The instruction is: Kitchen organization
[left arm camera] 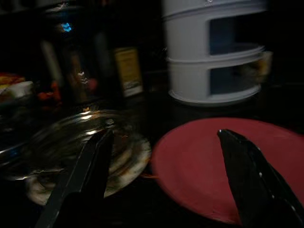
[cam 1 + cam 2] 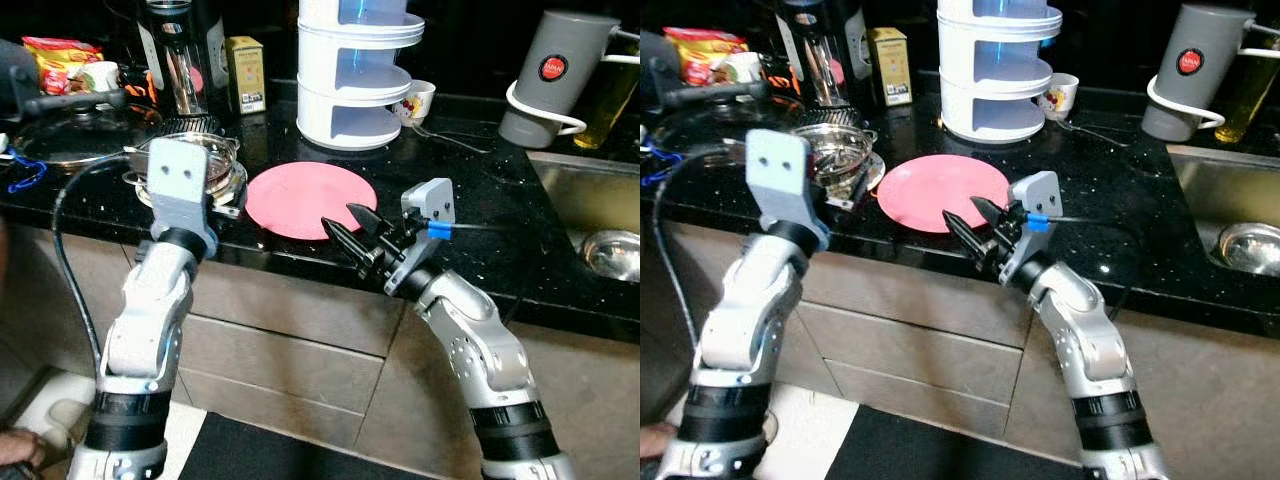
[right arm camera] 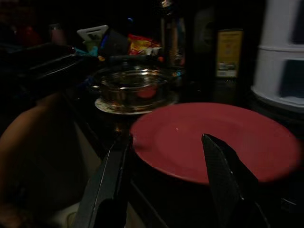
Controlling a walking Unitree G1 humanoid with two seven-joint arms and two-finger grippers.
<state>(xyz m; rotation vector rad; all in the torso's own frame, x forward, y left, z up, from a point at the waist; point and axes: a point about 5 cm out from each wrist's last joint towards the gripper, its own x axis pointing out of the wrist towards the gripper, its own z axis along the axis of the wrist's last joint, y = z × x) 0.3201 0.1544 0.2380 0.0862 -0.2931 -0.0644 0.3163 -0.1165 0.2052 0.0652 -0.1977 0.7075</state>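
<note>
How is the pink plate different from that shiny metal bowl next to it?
The pink plate is flat, matte and bare on top; the metal bowl is deep, reflective and sits on a small saucer-like base. The plate lies nearer the right gripper, the bowl by the left arm. Both are round and rest on the black counter.

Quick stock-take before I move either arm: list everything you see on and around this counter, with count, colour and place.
Plate: 1, pink, counter front, centre.
Steel bowl: 1, silver, left of plate.
Tiered rack: 1, white, behind plate.
Cup: 1, white patterned, right of rack.
Box: 1, yellow, left of rack.
Jug: 1, grey, far right.
Sink: 1, steel, right end.
Glass lid: 1, clear, far left.
Snack packet: 1, red-yellow, back left.
Left hand: 1, black, open, between bowl and plate.
Right hand: 1, black, open, at plate's front edge.
</note>
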